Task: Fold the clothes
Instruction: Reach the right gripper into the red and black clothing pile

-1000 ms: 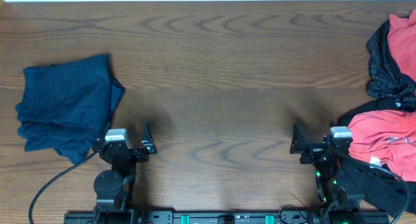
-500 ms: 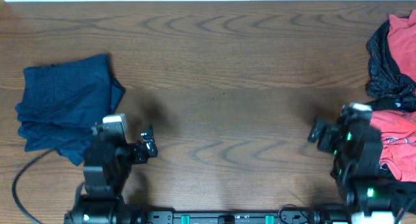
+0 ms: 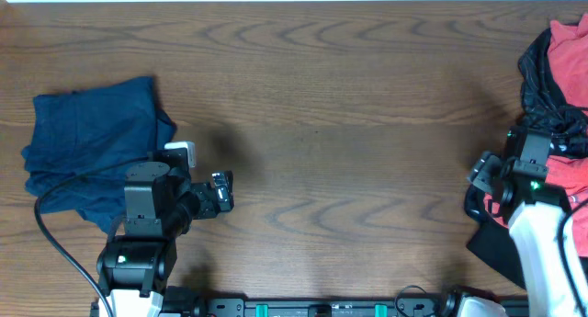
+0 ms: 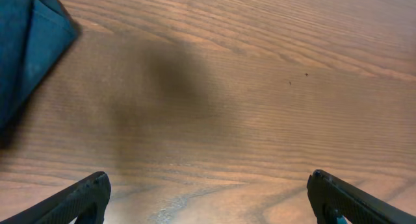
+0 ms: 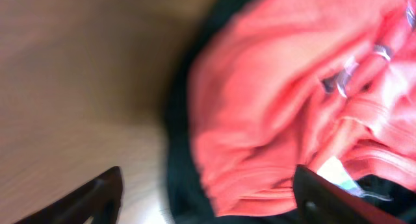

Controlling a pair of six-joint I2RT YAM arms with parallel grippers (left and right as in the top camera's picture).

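Dark wood-grain bench (image 3: 322,87) fills the overhead view, and its middle is bare, which is probably where a garment would be spread for folding.

At the right edge lies the unfolded heap: a crumpled red garment (image 3: 571,181) with black fabric (image 3: 542,106) bunched above it, and more red cloth towards the far corner. At the left edge sits a blue garment (image 3: 92,152), squared up and layered. It looks already folded and set aside, well apart from the heap so the two do not mix.

The right arm reaches over the near edge of the heap. Its wrist view is blurred, but the red garment (image 5: 273,94) and a rim of black fabric (image 5: 179,152) lie right under the camera. The right end effector (image 5: 208,198) has its fingers spread wide at the two lower corners of that view and grips nothing. I judge it is lining up to take the red cloth; whether it touches yet I cannot tell.

The left end effector (image 3: 223,190) hangs just beside the blue garment's near corner, pointing towards the bare middle. In its wrist view the left end effector (image 4: 208,198) is fully spread and empty above bare wood, likely waiting for a hem.
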